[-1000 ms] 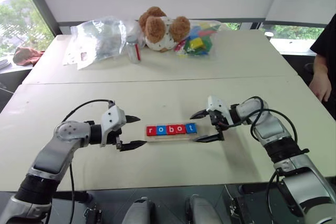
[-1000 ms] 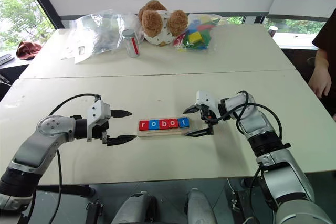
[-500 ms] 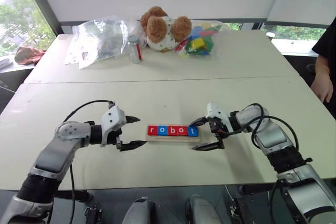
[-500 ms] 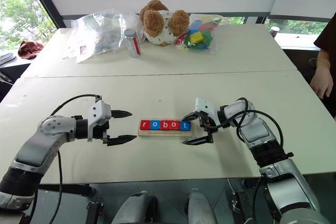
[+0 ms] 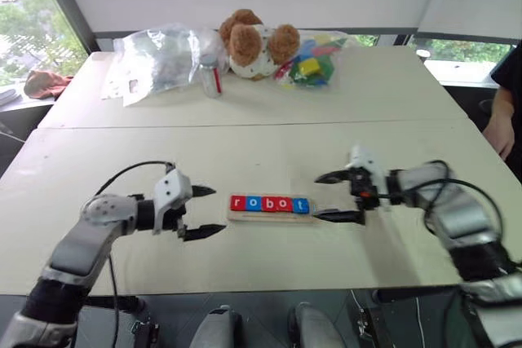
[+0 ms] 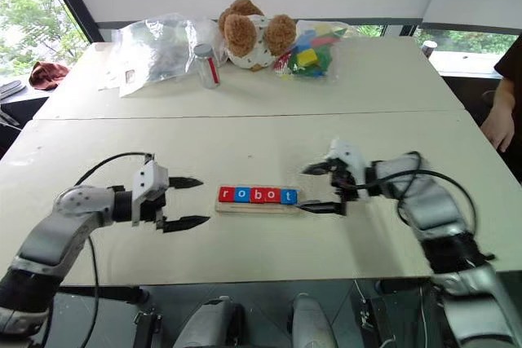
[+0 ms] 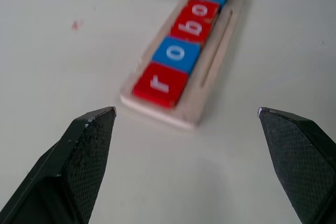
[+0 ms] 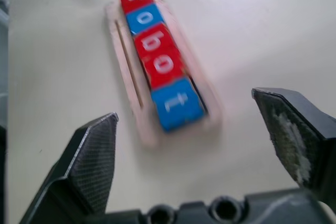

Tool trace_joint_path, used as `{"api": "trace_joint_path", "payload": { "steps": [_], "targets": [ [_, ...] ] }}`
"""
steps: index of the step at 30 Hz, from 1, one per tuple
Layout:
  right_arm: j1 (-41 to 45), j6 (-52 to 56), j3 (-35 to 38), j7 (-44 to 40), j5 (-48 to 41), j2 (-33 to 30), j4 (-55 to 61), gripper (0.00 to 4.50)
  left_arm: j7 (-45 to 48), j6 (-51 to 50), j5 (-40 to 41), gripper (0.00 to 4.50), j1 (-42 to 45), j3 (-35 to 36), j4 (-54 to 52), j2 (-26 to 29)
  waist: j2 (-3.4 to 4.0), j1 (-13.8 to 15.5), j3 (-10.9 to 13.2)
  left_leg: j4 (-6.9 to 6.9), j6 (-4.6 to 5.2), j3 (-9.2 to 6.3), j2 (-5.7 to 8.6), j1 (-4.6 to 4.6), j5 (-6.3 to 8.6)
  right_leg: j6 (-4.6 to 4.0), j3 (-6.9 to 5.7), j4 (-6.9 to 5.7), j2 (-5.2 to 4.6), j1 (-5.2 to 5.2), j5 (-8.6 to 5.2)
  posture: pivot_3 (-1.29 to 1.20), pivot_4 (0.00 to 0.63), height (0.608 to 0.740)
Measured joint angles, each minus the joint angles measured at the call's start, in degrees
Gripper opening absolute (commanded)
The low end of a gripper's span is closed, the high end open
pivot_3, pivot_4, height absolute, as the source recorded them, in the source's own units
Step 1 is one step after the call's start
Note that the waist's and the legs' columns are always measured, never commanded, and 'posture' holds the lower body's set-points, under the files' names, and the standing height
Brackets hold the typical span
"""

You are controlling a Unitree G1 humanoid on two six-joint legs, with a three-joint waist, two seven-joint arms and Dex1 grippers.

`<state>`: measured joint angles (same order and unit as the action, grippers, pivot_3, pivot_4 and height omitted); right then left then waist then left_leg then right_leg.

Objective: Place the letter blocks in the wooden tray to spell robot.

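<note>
Left eye view gives me the whole layout: the wooden tray (image 5: pixel 270 213) lies near the front of the table (image 5: pixel 261 144), and the letter blocks (image 5: pixel 270 203) sit in it in a row, red, blue, red, red, blue, reading r-o-b-o-t. My left gripper (image 5: pixel 204 212) hangs just off the tray's r end, fingers spread wide, nothing between them. My right gripper (image 5: pixel 333 197) sits off the t end, also spread wide and empty. Neither one touches the tray.

From up here I also get the far side of the table: a teddy bear (image 5: pixel 252 42), a clear plastic bag (image 5: pixel 157 56) beside it, a small bottle with a red label (image 5: pixel 210 75), and a bag of coloured toy blocks (image 5: pixel 309 63). A person's hand (image 5: pixel 505 128) shows at the right edge.

Left wrist view brings me in close on the r end: both black fingertips (image 7: pixel 86 145) stand well apart with bare tabletop between, and I can see a narrow slot running along the tray beside the tiles, which the head views don't resolve.

Right wrist view shows the same from the t end, blue tile nearest, fingers (image 8: pixel 92 156) wide either side. A tip of the other gripper pokes in at the corner.
</note>
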<state>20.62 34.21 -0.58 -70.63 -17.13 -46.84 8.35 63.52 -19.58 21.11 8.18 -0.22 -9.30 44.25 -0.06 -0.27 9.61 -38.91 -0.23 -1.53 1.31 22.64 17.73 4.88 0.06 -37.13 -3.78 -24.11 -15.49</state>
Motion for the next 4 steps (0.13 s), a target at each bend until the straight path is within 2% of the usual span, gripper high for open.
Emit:
{"api": "trace_joint_path", "payload": {
  "steps": [4],
  "targets": [
    [-12.56,10.74,7.65,4.80,-4.88,-2.25,10.68,4.47,-0.64,-5.44,4.59,4.50,-6.61,5.38,-3.32,1.55,-0.01,-0.04,-0.01,-0.01,0.02,0.01,-0.02,-0.10,0.01,0.00,0.02,0.02,-0.03,0.13,0.00,0.00,0.150,0.740]
  ]
}}
